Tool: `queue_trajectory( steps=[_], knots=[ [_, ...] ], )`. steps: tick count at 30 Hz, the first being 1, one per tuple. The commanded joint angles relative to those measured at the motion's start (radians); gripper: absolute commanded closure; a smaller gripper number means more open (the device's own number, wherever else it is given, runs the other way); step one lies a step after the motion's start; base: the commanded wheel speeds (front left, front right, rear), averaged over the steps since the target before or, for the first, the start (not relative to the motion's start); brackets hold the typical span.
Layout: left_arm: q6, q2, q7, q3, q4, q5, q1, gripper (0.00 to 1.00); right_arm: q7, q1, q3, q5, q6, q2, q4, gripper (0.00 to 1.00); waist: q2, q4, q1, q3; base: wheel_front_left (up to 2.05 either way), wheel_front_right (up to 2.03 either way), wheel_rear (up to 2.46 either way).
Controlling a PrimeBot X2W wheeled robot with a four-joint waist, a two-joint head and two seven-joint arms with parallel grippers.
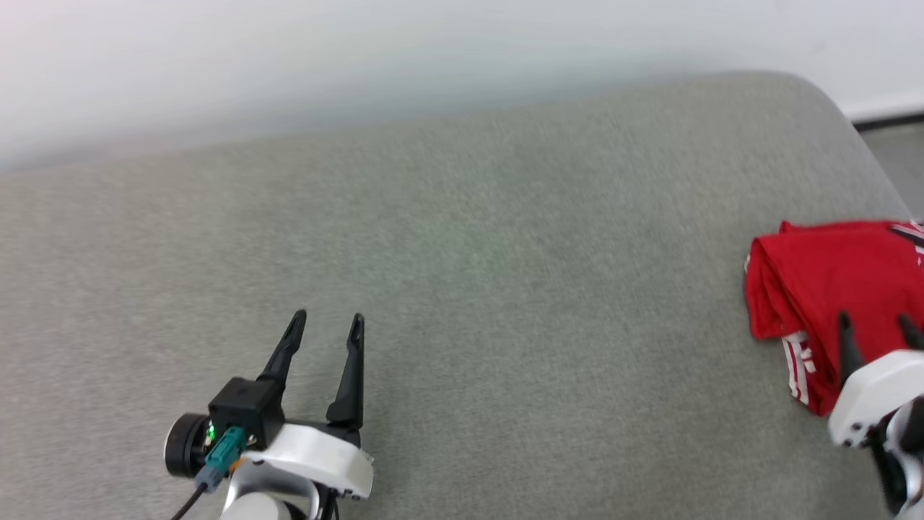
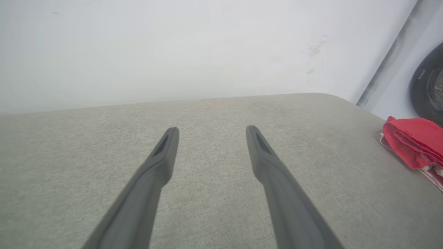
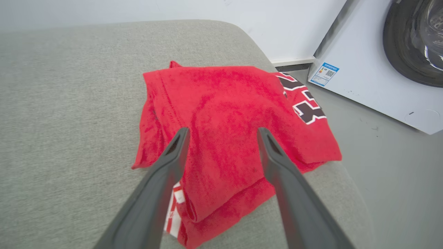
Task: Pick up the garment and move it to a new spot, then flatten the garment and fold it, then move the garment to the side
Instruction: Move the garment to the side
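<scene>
The garment (image 1: 830, 282), a red shirt folded into a thick bundle, lies at the right end of the grey cushion (image 1: 462, 274). Black white-outlined lettering shows on its far right part (image 3: 304, 103), and a white red-striped cuff (image 3: 174, 211) peeks out under its near edge. My right gripper (image 3: 223, 133) hovers open just above the garment (image 3: 225, 114), nothing between its fingers (image 1: 848, 347). My left gripper (image 1: 326, 318) stands open over bare cushion at the lower left, far from the garment (image 2: 412, 140).
The cushion's rounded right edge (image 3: 346, 180) falls off to a grey floor (image 3: 398, 180). A white washing machine (image 3: 380, 62) with a dark round door stands beyond that edge. A pale wall (image 1: 361, 58) runs behind the cushion.
</scene>
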Motion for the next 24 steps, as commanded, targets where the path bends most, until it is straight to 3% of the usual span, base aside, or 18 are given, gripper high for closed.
queue_trajectory(
  steps=[1,14,24],
  knots=[
    [0.007,-0.002,-0.008,0.007,0.006,-0.005,0.017,0.00,0.003,0.037,0.012,0.020,-0.001,0.014,-0.027,0.00,0.0000,0.067,0.0001,-0.083,0.00,0.00,0.00],
    [0.046,0.014,-0.019,0.078,0.053,-0.021,0.097,0.00,-0.086,0.283,0.201,0.141,-0.001,0.123,-0.327,0.00,0.0000,0.192,0.0001,-0.173,0.00,0.00,0.00],
    [0.057,0.049,-0.021,0.093,0.052,-0.005,0.159,0.00,-0.094,0.414,0.252,0.136,-0.001,0.136,-0.501,0.00,0.0000,0.198,0.0001,-0.214,0.00,0.00,0.00]
  ],
)
